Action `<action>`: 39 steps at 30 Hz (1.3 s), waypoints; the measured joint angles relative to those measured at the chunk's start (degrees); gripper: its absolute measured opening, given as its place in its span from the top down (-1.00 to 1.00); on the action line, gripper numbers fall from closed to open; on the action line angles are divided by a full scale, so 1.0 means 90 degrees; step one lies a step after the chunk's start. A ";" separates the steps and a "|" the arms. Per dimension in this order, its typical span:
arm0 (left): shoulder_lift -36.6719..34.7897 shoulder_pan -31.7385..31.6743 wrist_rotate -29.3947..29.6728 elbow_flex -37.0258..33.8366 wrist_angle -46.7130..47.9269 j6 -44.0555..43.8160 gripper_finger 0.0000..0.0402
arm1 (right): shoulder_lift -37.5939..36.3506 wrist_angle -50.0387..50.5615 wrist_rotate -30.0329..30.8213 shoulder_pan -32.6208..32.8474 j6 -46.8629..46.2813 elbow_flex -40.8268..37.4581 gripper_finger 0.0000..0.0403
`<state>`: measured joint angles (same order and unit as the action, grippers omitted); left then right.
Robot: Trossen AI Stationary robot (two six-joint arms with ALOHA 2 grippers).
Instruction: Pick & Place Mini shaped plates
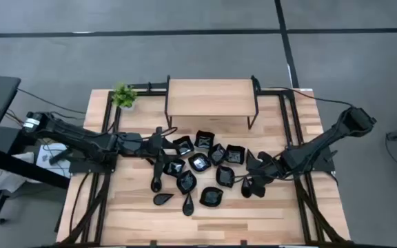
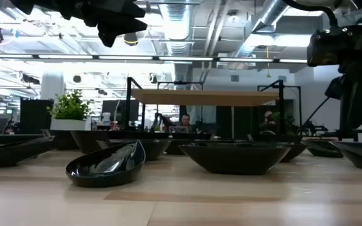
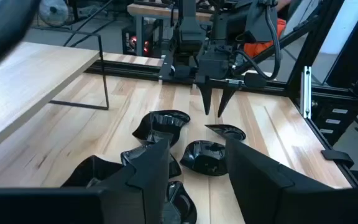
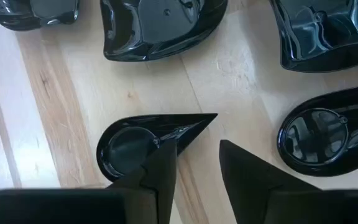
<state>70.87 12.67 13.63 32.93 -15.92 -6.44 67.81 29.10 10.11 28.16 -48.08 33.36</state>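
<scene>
Several glossy black mini shaped plates lie in a loose cluster on the wooden table, each resting on its base. My left gripper hangs open over the cluster's left part, a rounded plate showing between its fingers. My right gripper is open and points down over the cluster's right end. It hangs just above a teardrop plate, whose pointed tip lies ahead of the fingers. The left wrist view shows the right gripper clear of the table.
A low wooden shelf on a black frame stands at the table's far side, with a small green potted plant to its left. More teardrop plates lie toward the near edge. Bare wood stretches along the near edge.
</scene>
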 joint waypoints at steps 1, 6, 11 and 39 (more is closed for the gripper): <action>0.0000 -0.0002 0.0002 0.0000 -0.0001 0.0000 0.21 | 0.0000 -0.0002 0.0002 0.0000 0.0000 0.0000 0.41; 0.0000 -0.0002 0.0001 0.0000 -0.0002 0.0000 0.21 | 0.0000 -0.0002 0.0000 0.0000 -0.0051 0.0000 0.41; 0.0000 -0.0002 0.0000 0.0000 -0.0002 0.0000 0.21 | 0.0000 0.0000 0.0002 0.0000 -0.0160 0.0000 0.41; 0.0000 0.0000 0.0001 0.0000 -0.0010 0.0000 0.21 | 0.1214 -0.0500 -0.0006 0.0357 -0.0333 0.0000 0.41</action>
<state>70.87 12.67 13.64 32.93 -16.01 -6.44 78.74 24.60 10.06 31.38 -51.07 33.36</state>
